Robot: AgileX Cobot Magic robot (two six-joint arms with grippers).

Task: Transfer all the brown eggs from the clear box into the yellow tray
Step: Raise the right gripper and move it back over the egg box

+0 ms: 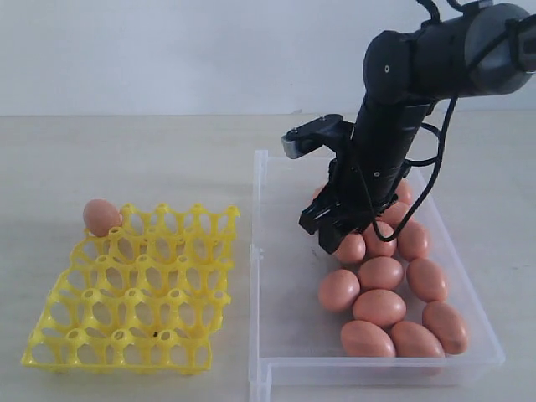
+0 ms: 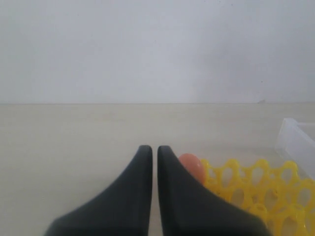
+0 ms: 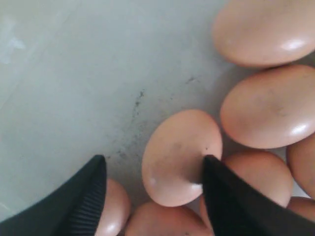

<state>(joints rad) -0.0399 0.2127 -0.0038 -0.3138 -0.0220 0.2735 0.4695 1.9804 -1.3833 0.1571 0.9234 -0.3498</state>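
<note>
My right claw (image 3: 153, 158) stands spread wide, down inside the clear box (image 1: 261, 251), and grips nothing. One brown egg (image 3: 179, 157) lies between its fingers (image 3: 83, 196). One finger is at the egg's edge; the other is clear of it, with box floor showing in the gap. Whether the nearer finger truly touches the shell I cannot tell from so close. Dark scuffs (image 3: 135, 105) mark the floor just beside that egg.

More brown eggs (image 1: 381, 306) crowd round it, packed touching one another along the right side of the box and down to its near right corner. My arm (image 1: 394, 142) hides some of them, so I give no count.

My left claw (image 2: 151, 147) is clenched on nothing, its fingers nearly together, well above the table (image 1: 126, 151), with the yellow tray (image 1: 134, 293) ahead of it. The tray sits left of the box, apart from it. It holds a lone egg (image 1: 101, 216) in its far left corner cell.
</note>
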